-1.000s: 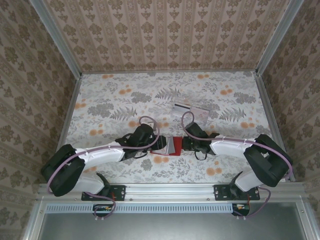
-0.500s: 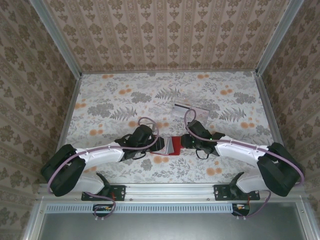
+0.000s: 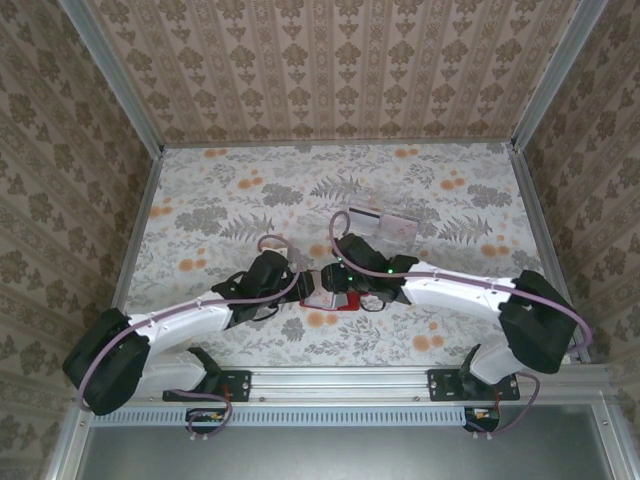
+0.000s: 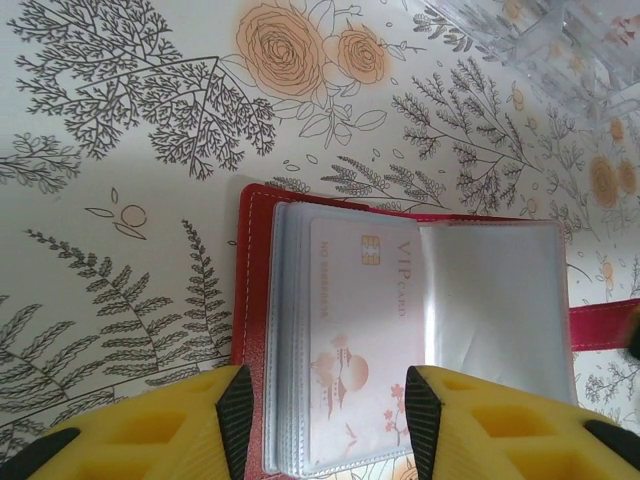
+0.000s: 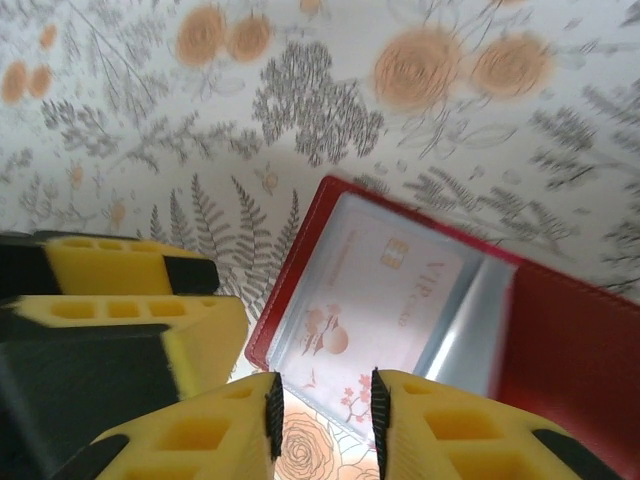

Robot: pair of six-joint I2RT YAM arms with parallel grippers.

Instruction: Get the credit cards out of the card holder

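Small red folding card holder (image 4: 252, 280) was laid open on the floral counter (image 4: 120, 250). The left claw (image 4: 325, 405) was spread astride its edge, presumably to steady it. The right claw (image 5: 322, 410) was parted narrowly over its pale pink sleeved credit card (image 4: 360, 340), nothing pinched.

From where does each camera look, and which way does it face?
Top external: high behind the robot, looking down at the table; both arms and bases show.
Left wrist: on the left arm, looking down at the open card holder; left gripper shows.
Right wrist: on the right arm, facing that card holder; right gripper shows.
Shared: both wrist views show the VIP card.
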